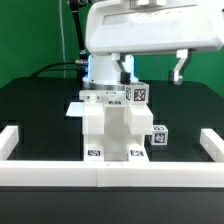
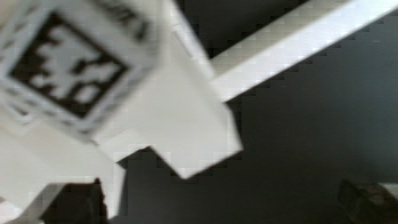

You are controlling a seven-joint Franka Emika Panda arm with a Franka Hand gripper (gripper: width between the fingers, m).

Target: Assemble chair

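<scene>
Closest to the exterior lens we see the white rail (image 1: pixel 100 171) running along the table's front edge, with raised end blocks at the exterior view's left and right. On to the gripper (image 1: pixel 153 70): it hangs from the big white arm housing (image 1: pixel 150 28) at the top of the exterior view, above and slightly behind the chair, jaws spread wide. One dark finger (image 1: pixel 180 67) sits toward the exterior view's right and the other finger (image 1: pixel 127 68) sits just above the tagged top of the chair; we see nothing between them, so nothing is held. Whether the nearer finger touches the chair we cannot tell; it looks just apart. Right below, the chair (image 1: pixel 112 125) stands on the black table (image 1: pixel 35 110), roughly centred, just behind the front rail. It reads as a stack of chunky white blocks, with a square black-and-white tag (image 1: pixel 139 95) on its upper part, tilted. More tags show low on its front face, and a small tagged cube-like piece (image 1: pixel 159 136) sits on its side toward the exterior view's right. A flat white part sticks out behind it toward the exterior view's left. In the wrist view, a white angular chair piece (image 2: pixel 160 110) fills much of the frame, blurred, carrying a large tag (image 2: pixel 71 60), with dark table and a white strip (image 2: pixel 302 45) behind it. Background is green.
</scene>
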